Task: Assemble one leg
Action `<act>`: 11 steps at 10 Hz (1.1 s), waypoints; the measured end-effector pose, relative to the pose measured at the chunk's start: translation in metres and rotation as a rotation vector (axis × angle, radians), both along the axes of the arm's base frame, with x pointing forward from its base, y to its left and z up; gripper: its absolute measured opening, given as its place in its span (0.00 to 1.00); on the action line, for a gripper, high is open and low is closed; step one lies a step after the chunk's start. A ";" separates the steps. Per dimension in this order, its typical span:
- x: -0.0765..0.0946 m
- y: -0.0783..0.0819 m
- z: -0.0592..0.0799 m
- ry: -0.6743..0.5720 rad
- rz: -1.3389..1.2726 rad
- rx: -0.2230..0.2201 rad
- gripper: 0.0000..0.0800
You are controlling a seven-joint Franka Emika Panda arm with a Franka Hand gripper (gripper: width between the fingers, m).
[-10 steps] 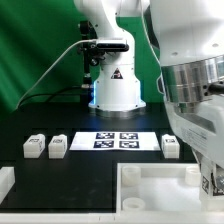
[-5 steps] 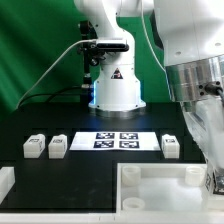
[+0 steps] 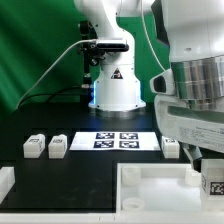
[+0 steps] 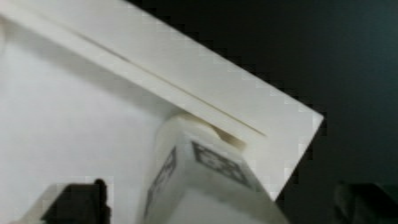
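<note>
While the arm fills the exterior view's right, the gripper point(image 3: 212, 180) hangs low at the edge of frame, over the tabletop point(image 3: 150, 190) — a tagged leg point(image 3: 214, 184) shows right at its tip. From the wrist view the same leg point(image 4: 210, 172) sits between the two dark fingertips point(image 4: 79, 203), standing against the tabletop's point(image 4: 89, 110) white corner; whether the jaws actually press on it I cannot tell, as the contact is blurred. Other legs rest on the black table point(image 3: 40, 125) — two side by side point(image 3: 34, 147) point(image 3: 58, 147) at the exterior view's left, one point(image 3: 171, 146) just beside the marker board point(image 3: 115, 141), close to the arm.
</note>
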State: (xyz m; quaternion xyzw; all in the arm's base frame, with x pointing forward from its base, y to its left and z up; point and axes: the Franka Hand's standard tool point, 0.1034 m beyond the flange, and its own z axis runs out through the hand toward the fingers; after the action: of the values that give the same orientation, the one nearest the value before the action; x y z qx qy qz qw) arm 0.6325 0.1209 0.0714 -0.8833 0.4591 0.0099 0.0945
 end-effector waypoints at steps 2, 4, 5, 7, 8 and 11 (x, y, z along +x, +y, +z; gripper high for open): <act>0.000 -0.001 0.000 -0.029 0.179 -0.015 0.80; 0.001 -0.004 -0.004 -0.050 0.514 -0.089 0.81; 0.000 -0.006 -0.007 -0.077 0.748 -0.118 0.81; 0.000 -0.006 -0.008 -0.079 0.780 -0.121 0.81; 0.000 -0.006 -0.008 -0.078 0.772 -0.120 0.70; -0.001 -0.004 -0.008 -0.042 0.518 -0.106 0.36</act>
State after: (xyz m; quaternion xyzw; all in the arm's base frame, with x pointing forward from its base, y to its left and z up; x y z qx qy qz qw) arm 0.6318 0.1168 0.0633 -0.9751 0.2155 -0.0087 0.0522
